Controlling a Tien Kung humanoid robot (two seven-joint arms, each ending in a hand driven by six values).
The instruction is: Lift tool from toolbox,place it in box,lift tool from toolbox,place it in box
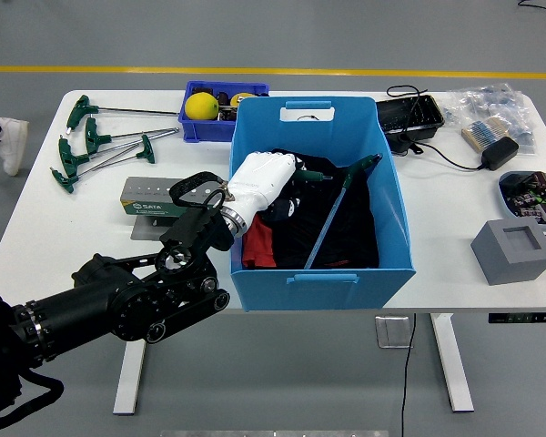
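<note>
A big blue box (396, 228) stands mid-table with black and red cloth (346, 232) in it. My left hand (275, 187), white, reaches over the box's left wall, its back turned to the camera. It is shut on a green-handled tool (315, 176) whose handle sticks out to the right, low over the cloth. A second tool with a blue shaft (330, 217) leans inside the box on the right. The grey-green toolbox (150, 196) lies left of the box, partly behind my forearm.
Several green T-handle wrenches (96, 141) lie at the table's left. A small blue bin (193, 126) with a yellow ball (201, 106) sits behind. A black tray (409, 116), a power adapter (499, 151) and a grey block (514, 251) are on the right. A person's shoe (7, 141) shows at the left edge.
</note>
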